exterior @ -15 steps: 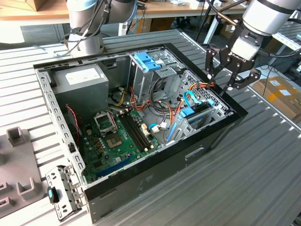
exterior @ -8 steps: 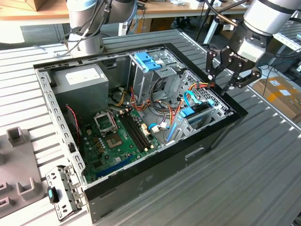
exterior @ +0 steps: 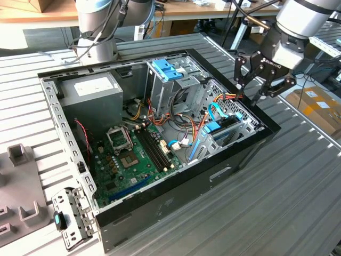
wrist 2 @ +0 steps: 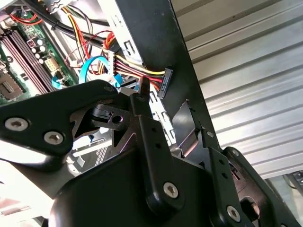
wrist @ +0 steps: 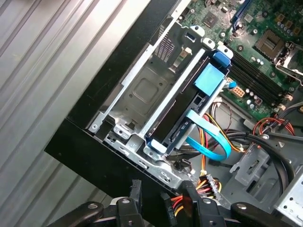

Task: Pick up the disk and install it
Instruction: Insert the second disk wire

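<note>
Exterior view: gripper point(exterior: 262, 81) hovers w/ jaws part open, holding nothing, over the case's front corner. The disk point(wrist: 182, 111) sits edge-up in the drive cage just below the jaws. Judgement: straddle its blue frame squarely, clear of cables.

Most of the disk point(wrist: 182, 111) sits down in its metal bay point(wrist: 142, 90), so in the first wrist view you just get 1 dark edge and the blue carrier frame. In the exterior view its dark edge and blue frame show plainly. The gripper point(exterior: 258, 85) is cut off in both wrist views, with 2 fingertips point(wrist: 136, 188) poking in at the first one's edge. Can't tell if the fingers touch the case rim point(exterior: 261, 120).
</note>
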### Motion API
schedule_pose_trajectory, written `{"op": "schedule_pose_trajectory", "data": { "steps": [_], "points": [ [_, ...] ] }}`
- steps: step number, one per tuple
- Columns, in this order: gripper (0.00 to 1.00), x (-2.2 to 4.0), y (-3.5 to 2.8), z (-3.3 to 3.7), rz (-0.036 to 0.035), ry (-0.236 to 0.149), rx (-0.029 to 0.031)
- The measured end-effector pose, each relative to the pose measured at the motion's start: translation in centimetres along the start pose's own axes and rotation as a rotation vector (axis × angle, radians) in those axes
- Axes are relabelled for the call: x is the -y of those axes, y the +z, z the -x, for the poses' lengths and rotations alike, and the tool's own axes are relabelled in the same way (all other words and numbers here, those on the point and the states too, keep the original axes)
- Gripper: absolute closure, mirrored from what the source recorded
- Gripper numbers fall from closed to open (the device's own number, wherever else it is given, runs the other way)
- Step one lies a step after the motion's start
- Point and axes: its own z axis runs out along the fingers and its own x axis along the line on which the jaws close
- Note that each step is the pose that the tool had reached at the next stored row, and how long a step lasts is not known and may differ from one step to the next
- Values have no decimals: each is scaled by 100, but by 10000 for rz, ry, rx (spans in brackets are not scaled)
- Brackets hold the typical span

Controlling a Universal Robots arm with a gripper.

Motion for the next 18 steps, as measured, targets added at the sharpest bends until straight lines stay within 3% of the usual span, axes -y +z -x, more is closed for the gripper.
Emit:
{"op": "schedule_pose_trajectory", "data": {
  "steps": [5,7,14,18],
  "points": [
    [53,68,0,-31,10,-294,2],
    [53,91,1,-8,15,-451,3],
    [53,101,6,2,43,-1375,10],
    [53,102,6,3,44,-1387,10]
  ]
}}
